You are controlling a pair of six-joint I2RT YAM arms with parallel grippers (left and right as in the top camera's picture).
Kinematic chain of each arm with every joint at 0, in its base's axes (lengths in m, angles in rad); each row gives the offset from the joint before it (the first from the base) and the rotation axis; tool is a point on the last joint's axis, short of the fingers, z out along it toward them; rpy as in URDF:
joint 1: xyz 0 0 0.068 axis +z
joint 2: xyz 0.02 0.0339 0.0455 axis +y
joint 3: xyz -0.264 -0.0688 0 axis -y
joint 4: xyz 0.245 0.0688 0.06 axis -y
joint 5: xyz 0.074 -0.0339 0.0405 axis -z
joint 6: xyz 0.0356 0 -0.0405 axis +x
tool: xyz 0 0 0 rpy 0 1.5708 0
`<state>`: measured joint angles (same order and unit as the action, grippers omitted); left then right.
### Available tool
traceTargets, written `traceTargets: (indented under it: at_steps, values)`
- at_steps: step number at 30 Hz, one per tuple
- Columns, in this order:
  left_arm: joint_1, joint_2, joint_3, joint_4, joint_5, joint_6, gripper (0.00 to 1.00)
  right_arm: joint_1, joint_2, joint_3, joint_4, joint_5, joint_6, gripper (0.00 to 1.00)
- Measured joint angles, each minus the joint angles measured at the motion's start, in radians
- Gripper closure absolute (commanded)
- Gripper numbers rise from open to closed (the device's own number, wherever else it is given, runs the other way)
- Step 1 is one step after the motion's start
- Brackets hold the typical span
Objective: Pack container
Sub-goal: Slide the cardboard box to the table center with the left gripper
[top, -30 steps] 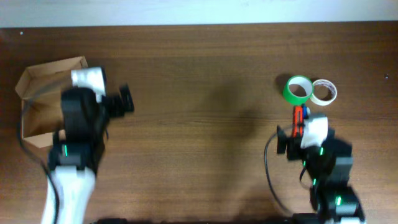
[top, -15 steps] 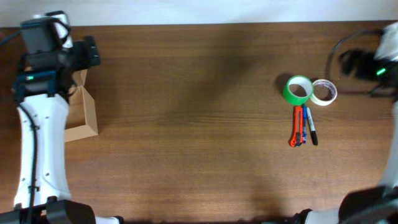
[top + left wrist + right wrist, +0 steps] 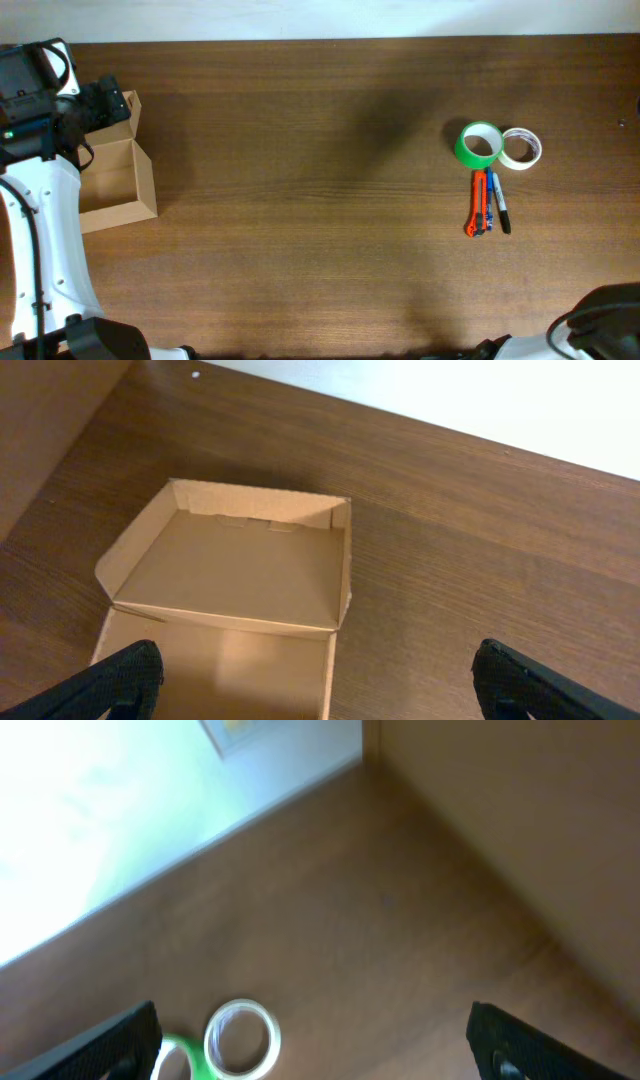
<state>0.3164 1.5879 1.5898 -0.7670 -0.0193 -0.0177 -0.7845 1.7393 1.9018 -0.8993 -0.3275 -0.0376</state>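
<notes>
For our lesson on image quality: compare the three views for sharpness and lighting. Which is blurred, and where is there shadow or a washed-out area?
Overhead: sharp, with a soft dark shadow across the middle of the table. Left wrist: sharp, the box has crisp edges, and the wall at the top is plain bright white. Right wrist: blurred throughout, the white tape is smeared, and the upper left is washed out.

container (image 3: 147, 186) was plain tan, counter (image 3: 300, 200) dark brown with wood grain, one tape roll (image 3: 463, 148) bright green, other tape roll (image 3: 537, 150) off-white, cutter (image 3: 478, 207) orange, pen (image 3: 489, 198) blue, marker (image 3: 503, 214) black, left fingers (image 3: 120, 680) and right fingers (image 3: 110, 1042) black
</notes>
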Motion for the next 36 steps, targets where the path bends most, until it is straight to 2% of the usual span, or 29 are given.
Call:
traceTargets:
  at_steps: [1, 4, 8, 13, 16, 24, 25, 26, 28, 36]
  values:
    - [0.000, 0.000, 0.000, -0.005, 0.008, 0.000, 0.28, 0.000, 0.016, 0.000, -0.019, 0.001, 0.004, 0.01]
    - [0.000, 0.003, 0.001, -0.061, 0.020, 0.009, 0.29, 0.001, 0.062, 0.000, -0.056, 0.010, 0.008, 0.01]
    - [0.000, 0.028, 0.005, -0.216, 0.028, 0.010, 0.31, 0.001, 0.113, 0.000, -0.067, 0.016, 0.011, 0.01]
    - [0.000, 0.136, 0.006, -0.341, 0.011, 0.011, 0.36, 0.001, 0.134, 0.000, -0.066, 0.020, 0.011, 0.01]
    - [0.000, 0.204, 0.006, -0.360, 0.002, 0.011, 0.41, 0.001, 0.134, 0.000, -0.066, 0.021, 0.011, 0.01]
    - [0.000, 0.363, 0.006, -0.323, -0.035, 0.010, 0.43, 0.001, 0.134, 0.000, -0.066, 0.021, 0.012, 0.01]
    - [0.000, 0.378, 0.006, -0.317, -0.038, 0.010, 0.47, 0.001, 0.134, 0.000, -0.067, 0.021, 0.011, 0.01]
    - [0.000, 0.391, 0.006, -0.311, -0.040, 0.010, 0.57, 0.001, 0.134, 0.000, -0.066, 0.021, 0.011, 0.01]
    - [0.000, 0.417, 0.006, -0.305, -0.042, 0.011, 0.98, 0.001, 0.134, 0.000, -0.067, 0.020, 0.011, 0.01]
    - [-0.024, 0.450, 0.007, -0.307, -0.044, -0.029, 0.98, 0.001, 0.134, 0.000, -0.067, 0.021, 0.011, 0.01]
